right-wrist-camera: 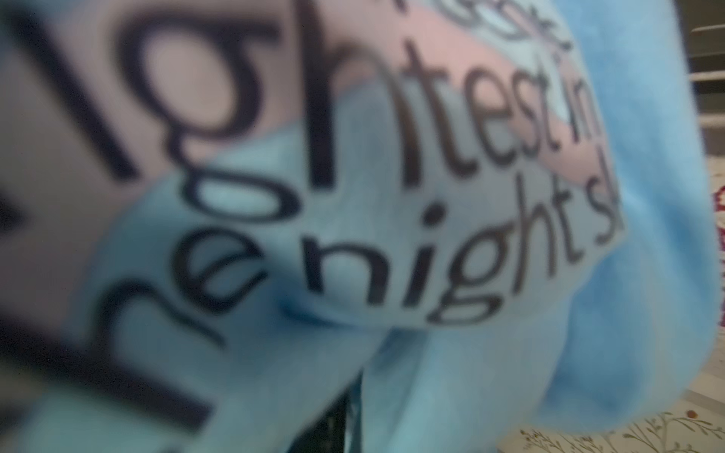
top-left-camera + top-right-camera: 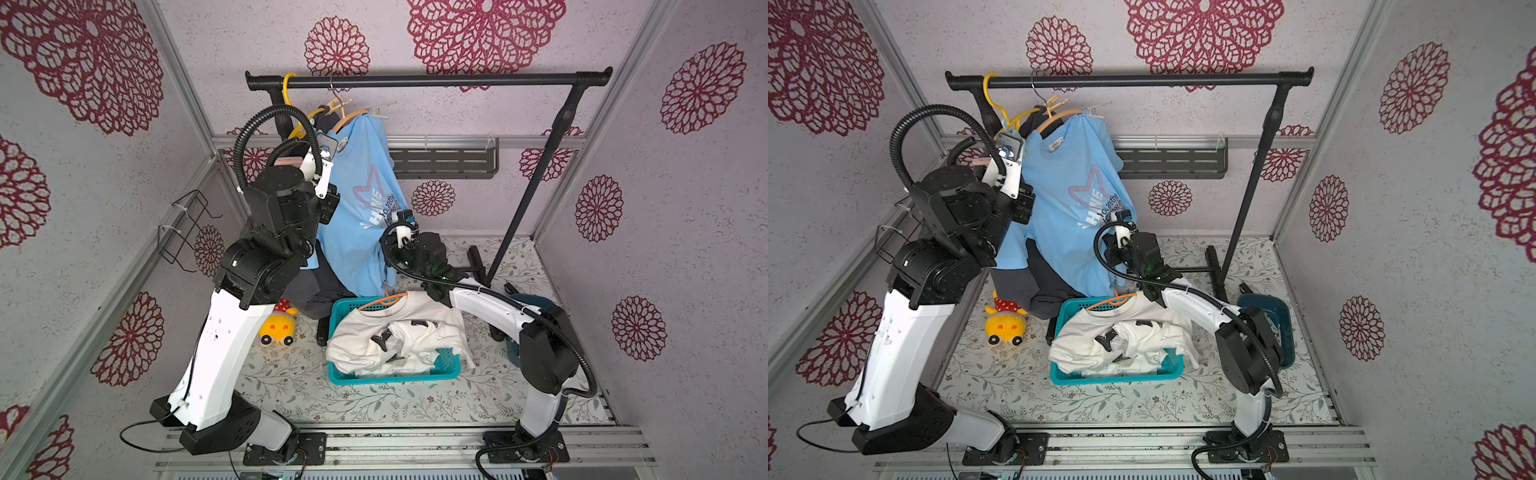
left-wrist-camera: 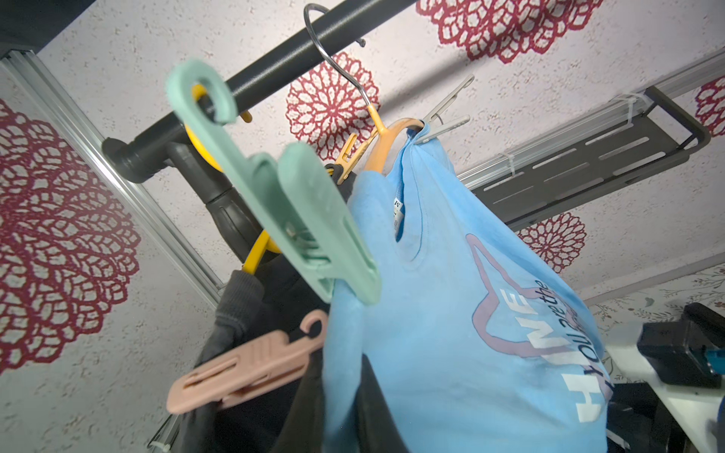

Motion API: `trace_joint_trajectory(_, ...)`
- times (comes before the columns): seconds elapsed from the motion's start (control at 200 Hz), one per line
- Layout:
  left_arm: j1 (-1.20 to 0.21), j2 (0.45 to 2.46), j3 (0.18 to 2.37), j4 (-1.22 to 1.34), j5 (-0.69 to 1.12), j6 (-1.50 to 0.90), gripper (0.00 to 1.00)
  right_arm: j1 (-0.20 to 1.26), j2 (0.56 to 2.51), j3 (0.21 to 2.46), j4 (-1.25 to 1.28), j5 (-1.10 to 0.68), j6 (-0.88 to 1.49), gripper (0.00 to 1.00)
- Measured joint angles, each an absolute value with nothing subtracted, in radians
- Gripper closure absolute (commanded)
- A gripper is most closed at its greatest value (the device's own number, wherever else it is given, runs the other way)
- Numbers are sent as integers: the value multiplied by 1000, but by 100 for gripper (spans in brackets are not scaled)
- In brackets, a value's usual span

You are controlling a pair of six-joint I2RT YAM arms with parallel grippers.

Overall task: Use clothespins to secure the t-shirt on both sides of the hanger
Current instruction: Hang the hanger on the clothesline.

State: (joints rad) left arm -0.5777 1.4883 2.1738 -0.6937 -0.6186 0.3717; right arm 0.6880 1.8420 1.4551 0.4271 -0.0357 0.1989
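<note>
By the rail's (image 2: pixel 415 80) left end, the left pincer (image 2: pixel 329 206) looks nearly closed on the shirt's (image 2: pixel 361 199) edge, just under a mint peg (image 3: pixel 314 219) that bites the near shoulder. Further along the hanger (image 3: pixel 392 131), a whitish peg (image 3: pixel 443 117) grips the far shoulder. The right pincer (image 2: pixel 404 220) is pressed against the print low down, and I can't tell whether it's open. Both sides look pinned, so I'd say it's time to let go gently, without tugging the pegs.
</note>
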Motion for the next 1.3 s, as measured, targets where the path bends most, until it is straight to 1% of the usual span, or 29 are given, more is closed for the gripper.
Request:
trace_joint_trajectory(0.05, -580, 1488, 2173, -694, -621, 374, 78, 688, 1840, 1444, 421, -39, 191, 62)
trace_joint_trajectory(0.09, -582, 1488, 2173, -695, -622, 374, 72, 688, 1836, 1435, 413, -39, 191, 58)
trace_joint_trajectory(0.12, -584, 1488, 2172, -695, -624, 376, 65, 688, 1831, 1428, 408, -39, 186, 55)
trace_joint_trajectory(0.165, -588, 1488, 2172, -696, -627, 381, 53, 687, 1822, 1417, 400, -39, 187, 50)
trace_joint_trajectory(0.185, -589, 1488, 2172, -694, -630, 372, 49, 688, 1818, 1413, 399, -40, 183, 48)
trace_joint_trajectory(0.305, -603, 1487, 2172, -696, -637, 372, 35, 687, 1788, 1383, 391, -41, 175, 40)
trace_joint_trajectory(0.36, -608, 1487, 2172, -699, -638, 370, 31, 687, 1774, 1368, 388, -40, 176, 38)
trace_joint_trajectory(0.44, -614, 1485, 2171, -705, -637, 365, 22, 687, 1745, 1336, 380, -37, 174, 36)
trace_joint_trajectory(0.625, -636, 1456, 2133, -726, -638, 347, 12, 687, 1663, 1230, 343, -22, 173, 34)
trace_joint_trajectory(0.761, -681, 1416, 2086, -741, -641, 337, 7, 687, 1606, 1154, 321, 0, 176, 35)
trace_joint_trajectory(0.966, -730, 1354, 2063, -805, -649, 279, 5, 687, 1583, 1114, 270, 22, 207, 37)
trace_joint_trajectory(1.056, -739, 1290, 1996, -832, -638, 229, 5, 687, 1595, 1114, 274, 17, 223, 38)
trace_joint_trajectory(1.166, -751, 1198, 1902, -863, -605, 163, 6, 688, 1654, 1146, 274, -10, 233, 39)
trace_joint_trajectory(1.301, -757, 1106, 1831, -889, -522, 76, 8, 690, 1756, 1213, 274, -39, 239, 41)
